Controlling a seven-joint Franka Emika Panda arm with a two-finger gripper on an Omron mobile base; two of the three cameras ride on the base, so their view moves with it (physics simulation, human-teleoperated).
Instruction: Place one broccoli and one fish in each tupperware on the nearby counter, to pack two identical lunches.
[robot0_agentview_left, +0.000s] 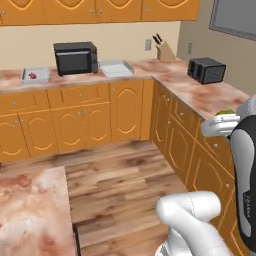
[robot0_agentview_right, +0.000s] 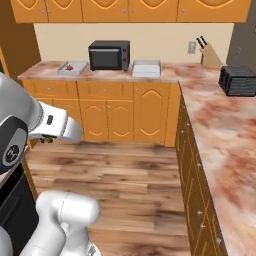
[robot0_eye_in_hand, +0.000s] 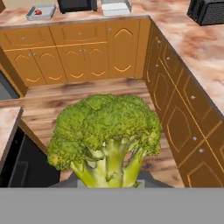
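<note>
Still risky: gripper (robot0_eye_in_hand: 107, 183) fingers pinched narrow on broccoli (robot0_eye_in_hand: 105, 131) stem at frame bottom; could slip out during transit.

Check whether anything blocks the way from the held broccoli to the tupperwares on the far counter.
Nothing visible does. The claw holds the broccoli over open wood floor; both tupperwares sit on the counter, flanking the toaster oven.
</note>
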